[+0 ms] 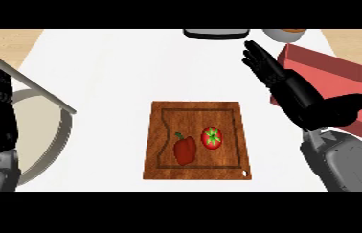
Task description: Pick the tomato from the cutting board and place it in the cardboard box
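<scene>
Showing my right hand (283, 81) raised over the white desk (106, 74) with fingers straight and apart, holding nothing, between the cutting board (157, 131) and the reddish, open-topped box (322, 66) at the right edge, which I take to be the cardboard box. The tomato (211, 137) lies on the board just beside a red pepper (185, 149), ungrasped, so the pick is not yet begun. My left hand is partly in view at the left edge, the box is cut off by the frame and partly hidden by my forearm, and two objects at the far edge are too cropped to name.
</scene>
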`<action>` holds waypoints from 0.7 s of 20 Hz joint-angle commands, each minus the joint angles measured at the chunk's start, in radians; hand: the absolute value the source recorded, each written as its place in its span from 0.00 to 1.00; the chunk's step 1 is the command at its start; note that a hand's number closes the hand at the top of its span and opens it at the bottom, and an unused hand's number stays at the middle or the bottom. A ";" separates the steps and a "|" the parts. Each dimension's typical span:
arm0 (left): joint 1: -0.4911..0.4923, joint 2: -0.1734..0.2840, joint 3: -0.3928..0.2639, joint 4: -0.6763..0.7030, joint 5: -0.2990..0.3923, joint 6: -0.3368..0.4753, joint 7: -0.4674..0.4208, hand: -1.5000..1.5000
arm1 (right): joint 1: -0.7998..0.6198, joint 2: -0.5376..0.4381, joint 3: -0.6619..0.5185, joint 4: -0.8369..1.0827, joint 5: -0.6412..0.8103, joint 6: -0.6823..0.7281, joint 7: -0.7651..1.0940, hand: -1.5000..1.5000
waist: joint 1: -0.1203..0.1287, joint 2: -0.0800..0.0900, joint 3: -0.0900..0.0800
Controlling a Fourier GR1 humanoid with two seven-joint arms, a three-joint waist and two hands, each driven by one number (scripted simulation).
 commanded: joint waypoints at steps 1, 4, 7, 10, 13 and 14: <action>-0.038 -0.038 -0.047 0.046 -0.007 -0.050 -0.007 0.50 | 0.009 -0.004 -0.009 -0.007 0.036 0.009 0.031 0.00 | -0.008 0.021 0.011; 0.031 -0.036 -0.195 0.007 0.011 -0.187 0.004 0.50 | 0.137 0.060 0.136 0.048 0.166 -0.082 -0.020 0.00 | -0.037 0.028 0.011; 0.055 -0.021 -0.126 -0.004 0.026 -0.139 0.024 0.50 | 0.091 0.214 -0.096 -0.057 0.004 -0.258 -0.149 0.00 | -0.185 0.000 0.071; 0.071 -0.035 -0.257 -0.028 0.042 -0.255 0.050 0.50 | 0.092 -0.145 0.214 0.045 0.529 -0.134 -0.080 0.00 | -0.131 0.020 0.002; 0.049 -0.053 -0.305 -0.014 0.059 -0.299 0.088 0.50 | 0.128 -0.174 0.307 0.041 0.749 -0.236 -0.154 0.00 | -0.108 0.016 0.009; 0.030 -0.049 -0.310 -0.016 0.057 -0.306 0.107 0.50 | 0.156 -0.181 0.350 0.028 0.819 -0.269 -0.168 0.00 | -0.107 0.012 0.010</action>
